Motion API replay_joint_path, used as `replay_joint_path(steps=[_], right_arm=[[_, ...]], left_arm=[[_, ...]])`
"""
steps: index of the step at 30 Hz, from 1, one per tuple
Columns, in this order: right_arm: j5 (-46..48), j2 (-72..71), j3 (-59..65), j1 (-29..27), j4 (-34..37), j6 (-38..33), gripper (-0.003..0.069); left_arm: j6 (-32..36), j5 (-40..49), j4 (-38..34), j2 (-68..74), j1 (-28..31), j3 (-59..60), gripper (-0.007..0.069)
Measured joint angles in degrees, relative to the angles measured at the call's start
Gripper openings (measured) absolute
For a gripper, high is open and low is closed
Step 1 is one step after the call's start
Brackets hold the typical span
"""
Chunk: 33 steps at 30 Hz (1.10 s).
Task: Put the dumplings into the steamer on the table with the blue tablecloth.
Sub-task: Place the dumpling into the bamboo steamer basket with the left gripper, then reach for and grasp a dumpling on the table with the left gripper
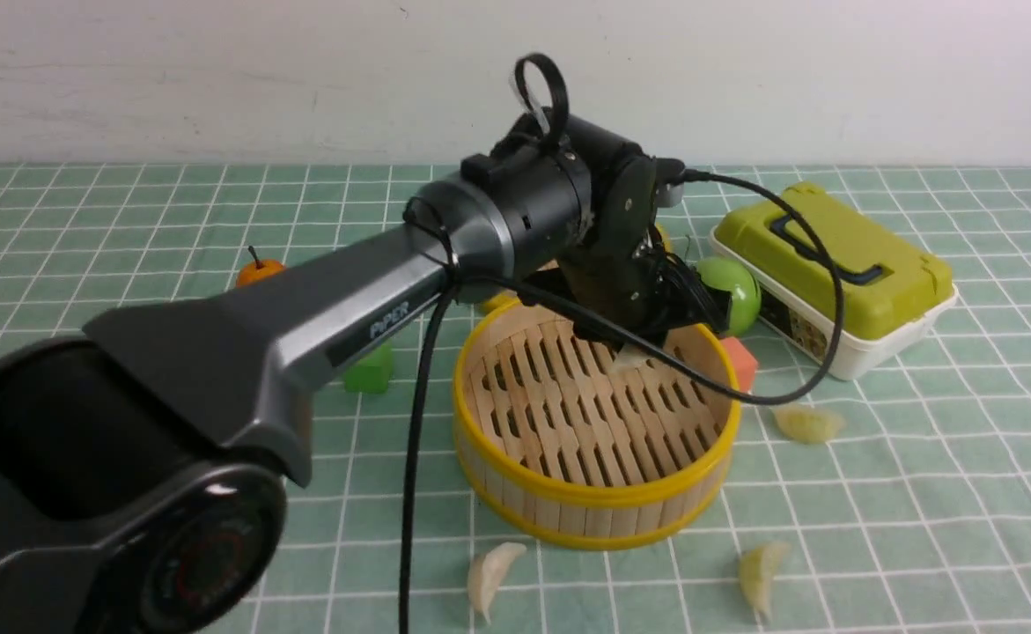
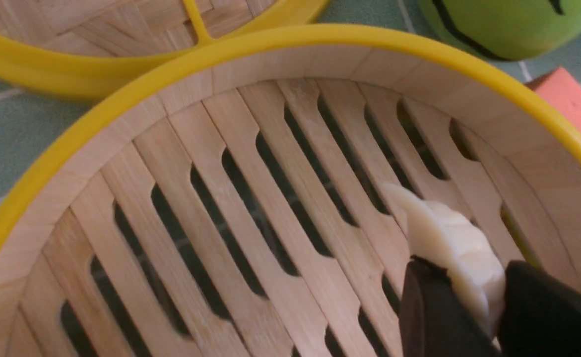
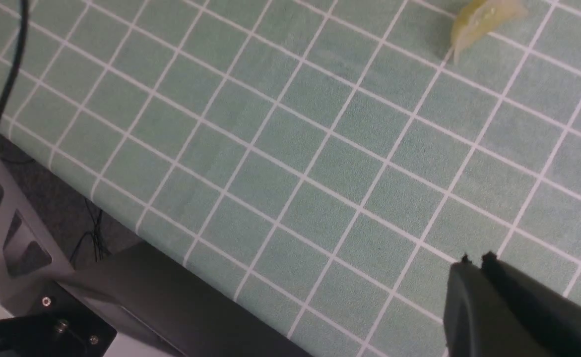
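Observation:
The steamer (image 1: 585,506) stands mid-table on the blue tablecloth (image 1: 128,229). My left gripper (image 1: 634,352) reaches over its far side, shut on a cream-white dumpling (image 2: 449,243) held just above the slatted floor (image 2: 250,208); the black fingertips (image 2: 421,302) pinch its lower end. Three dumplings lie on the cloth: a cream one (image 1: 493,572) in front of the steamer, a yellow-green one (image 1: 762,572) at front right, and another yellow-green one (image 1: 806,423) to the right. My right gripper (image 3: 475,258) is shut and empty above bare cloth, with a yellow-green dumpling (image 3: 484,17) ahead of it.
The lid disc (image 2: 72,64) lies just behind the steamer. A green ball (image 1: 731,291), an orange-red cube (image 1: 740,361) and a green-lidded box (image 1: 832,273) sit at the right; a green cube (image 1: 370,370) and an orange (image 1: 260,269) at the left. The table edge (image 3: 136,233) is near my right gripper.

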Motion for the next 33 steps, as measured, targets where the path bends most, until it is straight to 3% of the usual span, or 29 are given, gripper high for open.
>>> replay_joint_path(steps=[2, 7, 12, 17, 25, 33], right_arm=[[0.20, -2.10, -0.02, 0.00, -0.06, 0.24, 0.0022], [0.82, -4.83, -0.07, 0.00, -1.15, 0.31, 0.0023], [1.44, -5.15, -0.07, 0.00, -1.76, 1.98, 0.0030], [1.44, -5.15, -0.07, 0.00, -1.76, 3.34, 0.0032], [-2.38, -5.15, -0.07, 0.00, -1.80, 3.35, 0.0037], [-6.88, -5.15, -0.07, 0.00, -1.80, 3.35, 0.0041]], left_arm=[[-0.53, 0.12, 0.74, 2.02, 0.00, -1.27, 0.0167], [-0.87, 0.97, 1.14, 3.93, 0.00, -1.81, 0.0279], [0.01, 7.38, 2.36, 2.43, 0.11, -2.69, 0.0479], [6.45, 18.35, 2.63, -3.39, 0.28, -6.84, 0.0505], [11.09, 21.19, 2.38, -16.36, 0.28, -4.76, 0.0503], [11.21, 21.24, -2.44, -34.43, 0.28, 22.14, 0.0503]])
